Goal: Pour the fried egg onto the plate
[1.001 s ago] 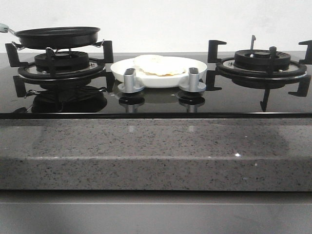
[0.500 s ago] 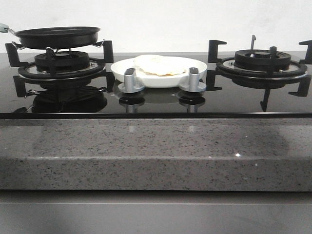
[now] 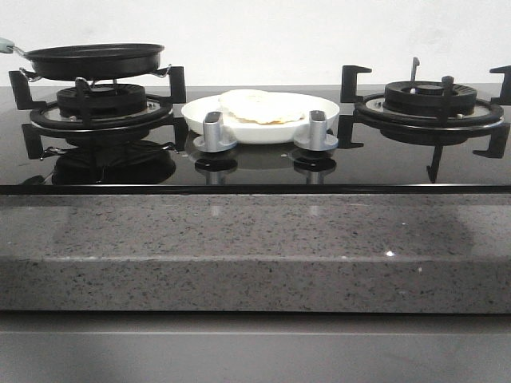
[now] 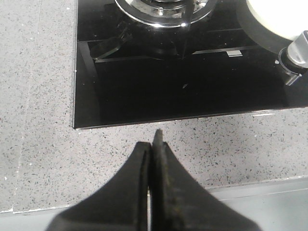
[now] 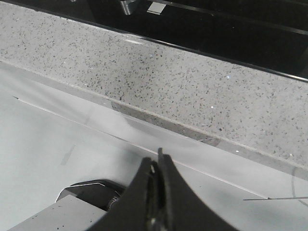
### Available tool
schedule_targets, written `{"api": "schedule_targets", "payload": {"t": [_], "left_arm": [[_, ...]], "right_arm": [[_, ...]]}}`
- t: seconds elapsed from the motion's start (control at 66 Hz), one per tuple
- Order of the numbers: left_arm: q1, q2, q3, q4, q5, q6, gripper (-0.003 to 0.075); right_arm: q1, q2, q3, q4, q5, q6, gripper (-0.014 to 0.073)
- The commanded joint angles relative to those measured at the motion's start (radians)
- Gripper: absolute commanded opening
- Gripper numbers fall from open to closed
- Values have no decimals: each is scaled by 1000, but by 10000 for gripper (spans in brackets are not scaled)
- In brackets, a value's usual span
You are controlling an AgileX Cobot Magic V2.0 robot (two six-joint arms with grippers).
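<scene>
The fried egg (image 3: 259, 105), a cream-white wavy disc, lies on the white plate (image 3: 319, 118) at the middle of the black glass hob, behind two silver knobs. The black frying pan (image 3: 94, 61) sits empty on the left burner. Neither gripper shows in the front view. My left gripper (image 4: 153, 144) is shut and empty above the speckled counter, in front of the hob's left corner; the plate's rim (image 4: 274, 21) shows at the edge of that view. My right gripper (image 5: 156, 166) is shut and empty, below the counter's front edge.
The right burner (image 3: 429, 100) with its black grate stands bare. Two silver knobs (image 3: 214, 132) (image 3: 316, 130) stand in front of the plate. A grey speckled stone counter (image 3: 255, 247) runs along the front of the hob.
</scene>
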Motion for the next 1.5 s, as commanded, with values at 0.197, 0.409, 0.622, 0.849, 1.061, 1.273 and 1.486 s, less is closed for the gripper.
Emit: {"api": "schedule_targets", "payload": {"t": [0.197,0.409,0.622,0.849,1.061,1.273,1.486], "left_arm": [[-7,-1,-25,-11,-63,-11,-20],[-9,-84,17,11,-130,-9,-20],[-9,-289,275,-2,-461,-13,-20],[6,-494,538,-66,-665,-13,-20],[4,-570,672,-72,-773,-89,-20],[4,-638,771,75,-858,-246,-20],[4,-709,876,78,-961,-246,-20]], "right_arm": [[1,4,-23,-1,-49,-13,-68],[1,4,-23,-1,-48,-13,-68],[1,4,-23,0,-48,-13,-68],[1,4,-23,0,-48,-13,-68],[1,4,-23,0,-48,-13,-68],[1,4,-23,0,-47,-13,-68],[1,4,-23,0,-48,-13,-68]]}}
